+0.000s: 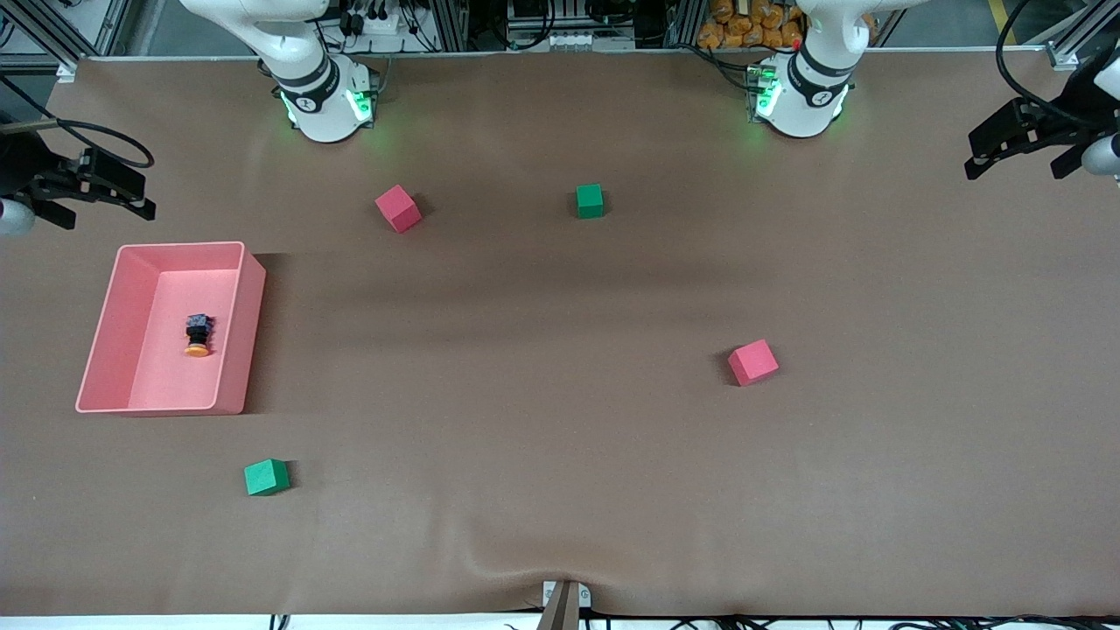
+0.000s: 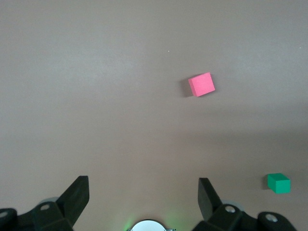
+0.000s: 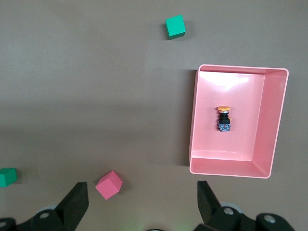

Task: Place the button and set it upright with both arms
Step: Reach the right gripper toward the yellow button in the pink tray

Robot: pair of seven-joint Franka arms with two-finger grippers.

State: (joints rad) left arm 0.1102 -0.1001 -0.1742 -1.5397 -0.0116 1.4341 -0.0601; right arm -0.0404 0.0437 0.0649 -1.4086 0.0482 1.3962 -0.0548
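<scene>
Front view is showing the button (image 1: pixel 199 335) lying on its side on the floor of a pink bin (image 1: pixel 103 325), its orange cap pointing toward the front-camera edge of the table (image 1: pixel 560 437). That bin is sitting near the right arm's end of the table. The right gripper (image 1: pixel 118 194) is hanging with its fingers spread over the table's edge at that same end, just off the bin's corner nearest the bases, well apart from the button and holding nothing. The left gripper (image 1: pixel 1006 150) is waiting with its fingers apart at the table's left-arm end, with the whole length of the table between it and the button. Two pink cubes (image 1: pixel 398 208) (image 1: pixel 753 362) and two green cubes (image 1: pixel 590 201) (image 1: pixel 266 477) are lying scattered on the brown surface.

Left wrist view is showing the left gripper (image 2: pixel 144 192) with its fingers wide apart and nothing between them, looking down on bare table with one pink cube (image 2: pixel 201 84) and one green cube (image 2: pixel 278 183); the button is not appearing here.

Right wrist view is showing the right gripper (image 3: pixel 142 199) with its fingers spread and empty above the table. The pink bin (image 3: pixel 236 166) is sitting off to one side of the fingers, not between them, and the button (image 3: pixel 223 118) is resting near the middle of its floor, tipped over. A pink cube (image 3: pixel 109 185) is lying close beside one fingertip, and two green cubes (image 3: pixel 175 26) (image 3: pixel 7 176) are lying farther off.
</scene>
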